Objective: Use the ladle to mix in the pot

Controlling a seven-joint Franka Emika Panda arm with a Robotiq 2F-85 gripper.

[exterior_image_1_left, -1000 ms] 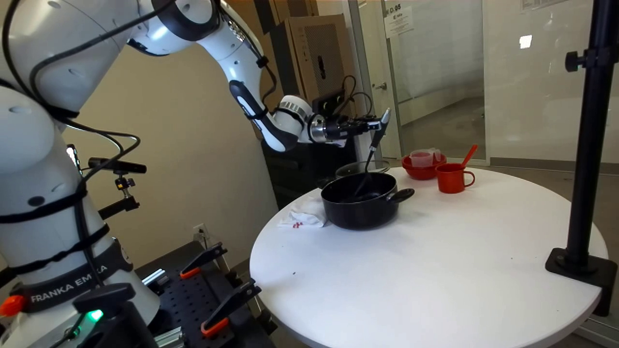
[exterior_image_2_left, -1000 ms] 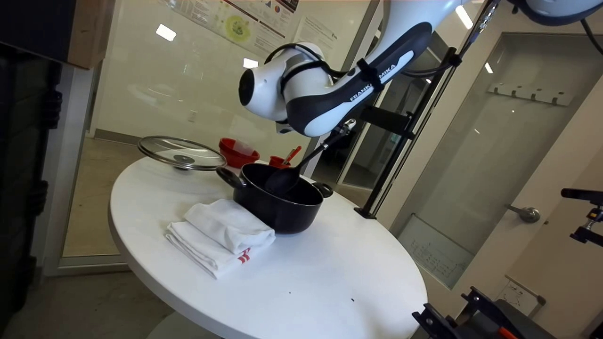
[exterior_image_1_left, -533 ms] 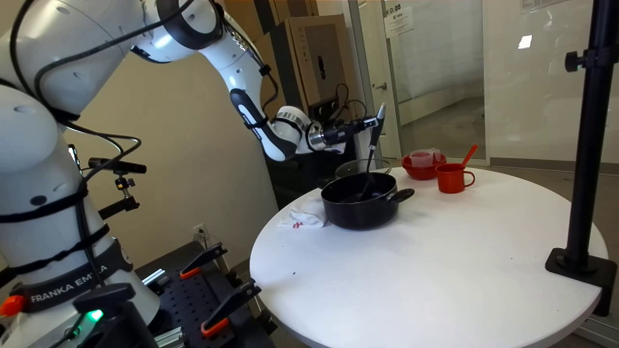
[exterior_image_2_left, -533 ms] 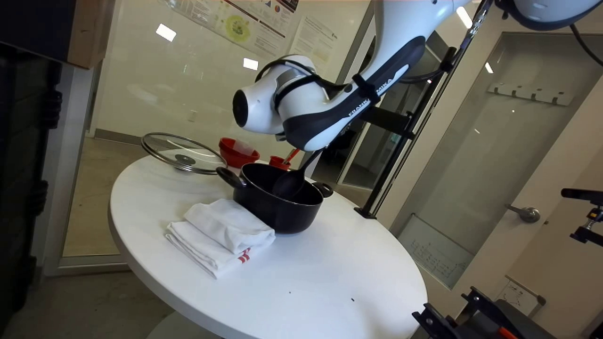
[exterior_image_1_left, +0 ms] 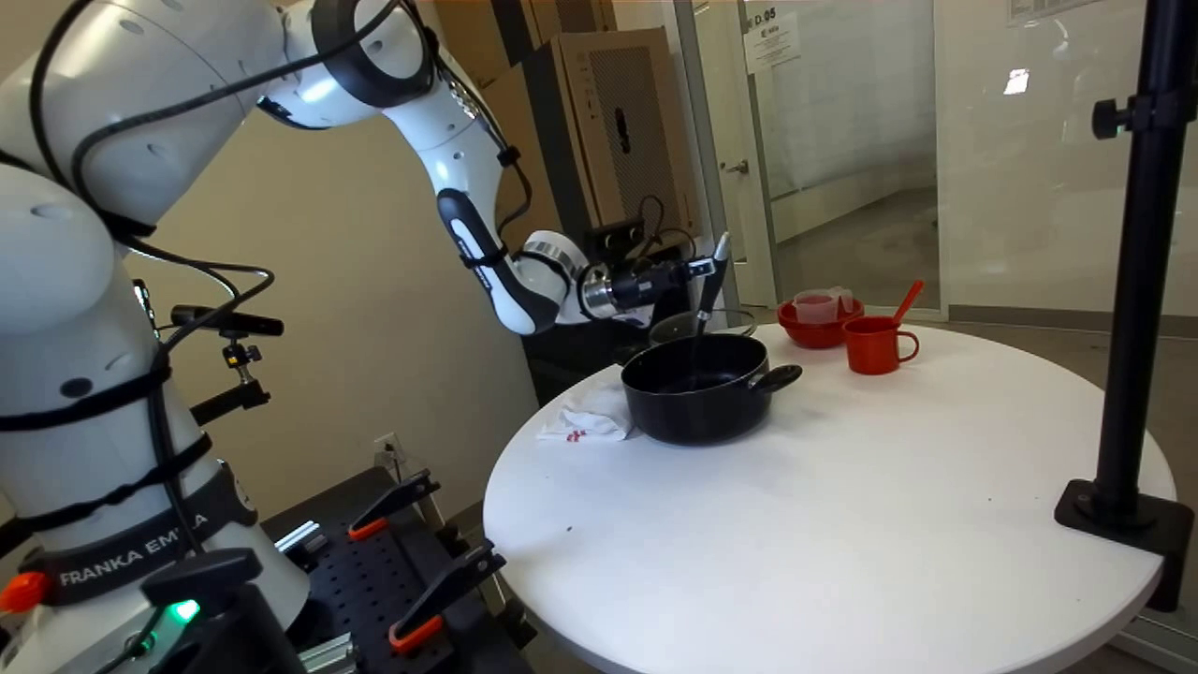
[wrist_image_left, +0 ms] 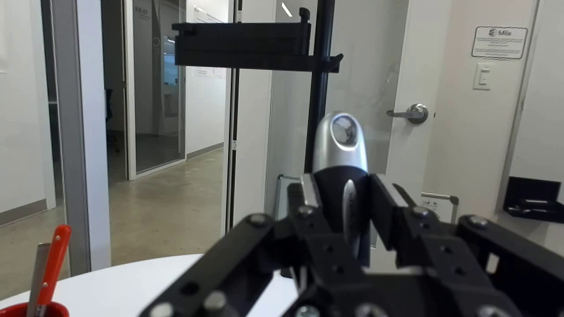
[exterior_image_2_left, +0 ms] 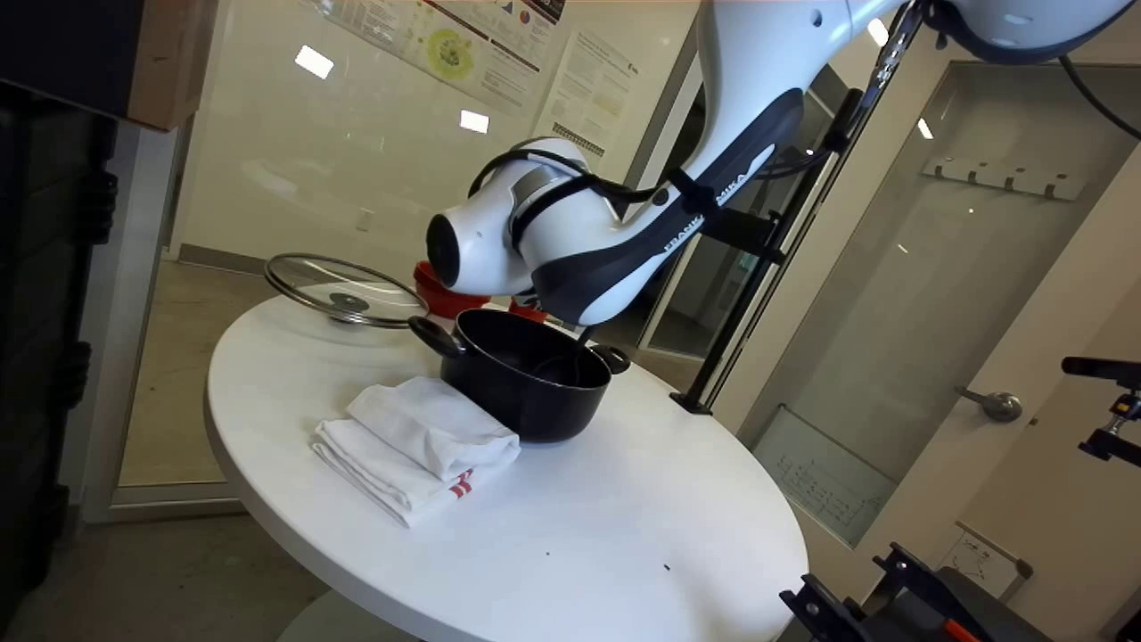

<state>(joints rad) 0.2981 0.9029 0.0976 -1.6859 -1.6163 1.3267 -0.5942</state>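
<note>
The pot (exterior_image_1_left: pixel 697 418) is coloured black. The ladle (wrist_image_left: pixel 333 191) is finished in black, its handle capped and inlaid with silver. The tool (wrist_image_left: pixel 345 193) is coloured black and grey; the arm (exterior_image_2_left: pixel 572 236) is banded black on white. In an exterior view, at eight o'clock from the pot, a white cloth (exterior_image_2_left: pixel 414 446) is marked with red bars; at ten o'clock, the lid (exterior_image_2_left: pixel 339 290) is ringed in silver. Red is worn by the mug (exterior_image_1_left: pixel 872 351) and bowl (exterior_image_1_left: pixel 807 336), white by the bench (exterior_image_1_left: pixel 842 524).
</note>
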